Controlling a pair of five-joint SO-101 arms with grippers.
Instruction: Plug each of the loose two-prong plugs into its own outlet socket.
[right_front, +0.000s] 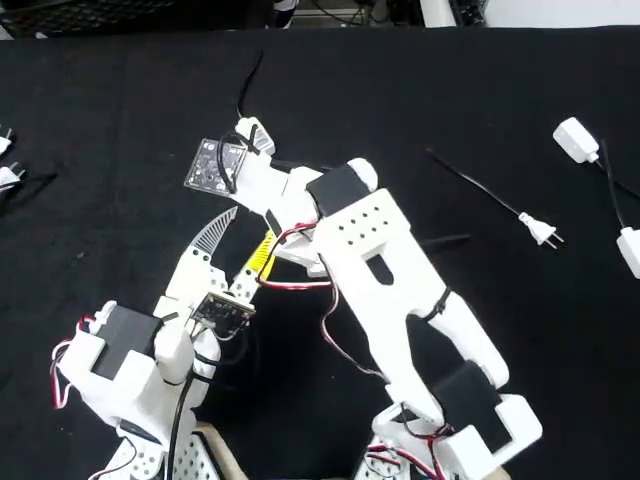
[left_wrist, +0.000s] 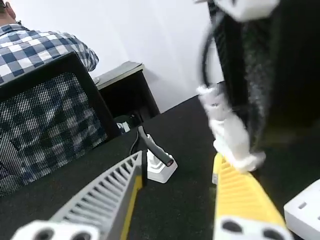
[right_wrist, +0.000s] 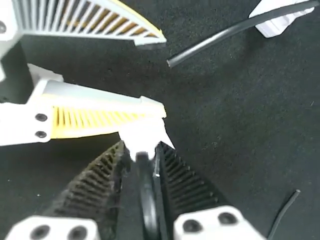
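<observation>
My right gripper (right_wrist: 141, 147) has its black ribbed fingers shut on a white plug (right_wrist: 142, 134) with a black cord running back between them. The plug's tip touches the yellow fingertip (right_wrist: 150, 111) of my left gripper (right_front: 250, 225). That gripper stands part open, with a grey finger (left_wrist: 107, 192) and a yellow finger (left_wrist: 240, 195). Beyond them on the black table a white socket block (left_wrist: 161, 171) has a white plug with a black cord in it. Near the table's right side lies a loose two-prong plug (right_front: 540, 230) on a black cord. In the high view the right arm (right_front: 370, 240) covers its own gripper.
Two white socket blocks (right_front: 576, 140) (right_front: 630, 250) lie at the table's right edge, and small white pieces (right_front: 6, 176) at the left edge. A black cable (right_wrist: 235, 30) runs to a white block (right_wrist: 280, 20). A mesh chair (left_wrist: 45, 125) stands beyond the table.
</observation>
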